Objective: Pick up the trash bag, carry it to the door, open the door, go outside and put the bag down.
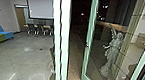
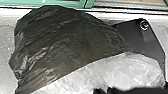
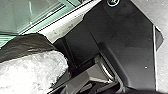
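Bag (image 2: 65, 45) is near the left gripper's fingers, can't tell if they're spread or pinching; ditto right gripper. Door (image 1: 86, 51) is ajar, probably the heading-out step, needs careful clearance.

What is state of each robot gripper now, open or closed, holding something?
Left gripper: cannot be told; the trash bag shows large in its wrist view.
Right gripper: cannot be told, nor whether it holds anything.

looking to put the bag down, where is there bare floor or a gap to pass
Bare floor lies between the coloured sofa and the pale green frame; a gap shows between that frame and the glass door. Furniture crowds below the screen.
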Available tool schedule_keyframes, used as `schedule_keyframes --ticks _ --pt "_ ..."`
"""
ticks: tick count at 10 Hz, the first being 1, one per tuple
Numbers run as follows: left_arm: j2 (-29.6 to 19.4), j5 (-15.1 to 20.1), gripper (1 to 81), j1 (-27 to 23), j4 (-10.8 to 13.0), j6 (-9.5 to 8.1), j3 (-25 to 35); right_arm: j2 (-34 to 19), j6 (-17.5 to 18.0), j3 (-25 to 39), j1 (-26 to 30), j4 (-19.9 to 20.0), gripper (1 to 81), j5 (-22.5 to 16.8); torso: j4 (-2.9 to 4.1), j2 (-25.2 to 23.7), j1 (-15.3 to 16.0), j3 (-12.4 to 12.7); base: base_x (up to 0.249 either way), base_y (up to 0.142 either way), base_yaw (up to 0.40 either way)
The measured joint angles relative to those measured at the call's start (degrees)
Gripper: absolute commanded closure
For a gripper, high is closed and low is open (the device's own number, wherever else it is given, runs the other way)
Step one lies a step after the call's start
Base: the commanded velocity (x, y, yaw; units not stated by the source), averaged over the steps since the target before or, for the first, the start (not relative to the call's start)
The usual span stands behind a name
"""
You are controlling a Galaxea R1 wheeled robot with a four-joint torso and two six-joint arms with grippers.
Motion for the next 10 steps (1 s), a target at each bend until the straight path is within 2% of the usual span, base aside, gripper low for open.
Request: schedule_keyframes --ticks 3,8,9,10 --pt "-0.02 0.16 81.1 0.00 0.22 0.02 0.00 0.00 0.00 0.00 -0.20 -0.15 1.0 0.04 0.00 0.00 0.00 0.00 0.000 0.000 0.000" --pt "-0.05 1.12 81.1 -0.05 0.37 0.02 0.00 0.50 0.07 -0.89 -0.29 -0.10 1.0 0.22 0.00 0.00 -0.02 0.00 0.000 0.000 -0.152" --pt "-0.05 1.43 81.1 -0.05 0.39 0.02 0.01 0.94 0.13 -1.66 -0.20 -0.06 1.0 0.24 0.15 0.00 -0.02 0.00 0.000 0.000 -0.177" --pt "-0.28 1.37 81.1 -0.79 0.39 0.00 0.01 1.11 0.22 -1.85 -0.63 -0.04 1.0 0.24 0.96 0.00 0.00 0.00 0.000 0.000 -0.177"
